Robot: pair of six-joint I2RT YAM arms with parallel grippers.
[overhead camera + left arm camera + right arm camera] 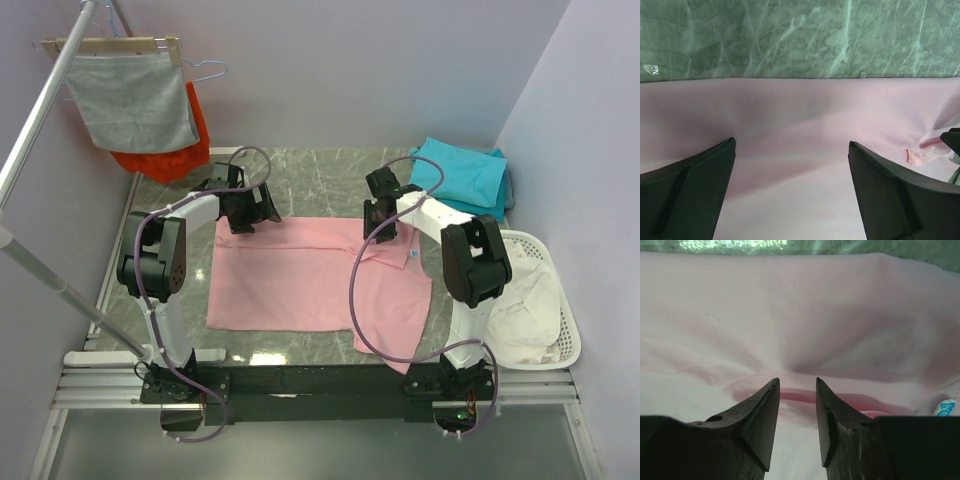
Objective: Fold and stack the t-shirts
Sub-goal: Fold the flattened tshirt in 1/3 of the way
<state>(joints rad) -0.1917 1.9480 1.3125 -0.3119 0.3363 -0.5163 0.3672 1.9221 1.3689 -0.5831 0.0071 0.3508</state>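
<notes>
Our right gripper (797,382), jaws narrowly parted, is pressing the far edge of the light pink cotton t-shirt (290,285) directly beneath it, its length running sideways toward our wide-open left gripper (791,145).

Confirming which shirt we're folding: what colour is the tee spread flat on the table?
Light pink. The tee shows best in the top external view.

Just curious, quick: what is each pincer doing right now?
Left pincer: open, holding nothing, over the pink shirt.
Right pincer: narrowly parted on it; grip cannot be told.
</notes>
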